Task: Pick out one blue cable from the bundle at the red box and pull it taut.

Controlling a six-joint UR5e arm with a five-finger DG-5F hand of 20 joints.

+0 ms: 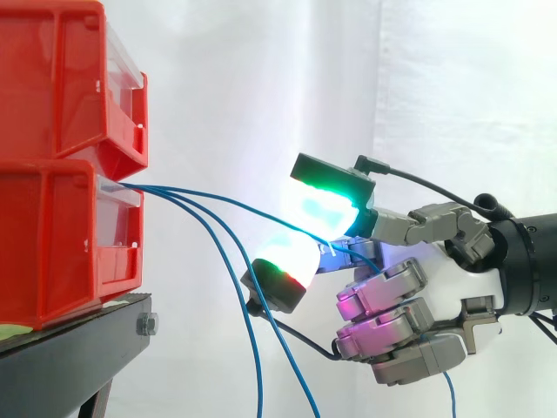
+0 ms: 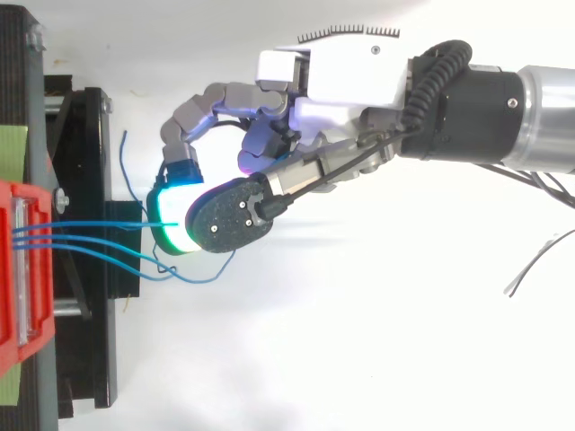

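The lower red box (image 1: 52,235) sits on a black stand (image 1: 78,348), with a second red bin (image 1: 61,78) stacked on top of it. The hand (image 1: 457,279) is well out from the box's front face, at about the box's own height, and reaches toward it from the far side of the gap.

Three blue cables leave the front of the box together. Two of them, the loose cables (image 2: 90,254), sag away below the box front and hang down past the stand, apart from the hand.

The third, the blue cable (image 1: 226,202), runs from the box front straight into the hand. It is pinched between two glowing fingertips (image 1: 326,209) closed together, one above it and one below, while the other fingers are curled in toward the palm and hold nothing.

So the picking-out looks done — one cable is separated from the bundle and gripped. The pull seems unfinished: from the side, the held cable bows gently between box and pinch rather than running dead straight. What is left, I judge, is drawing the hand farther from the box until that bow goes — without the thin cable slipping through the pads.
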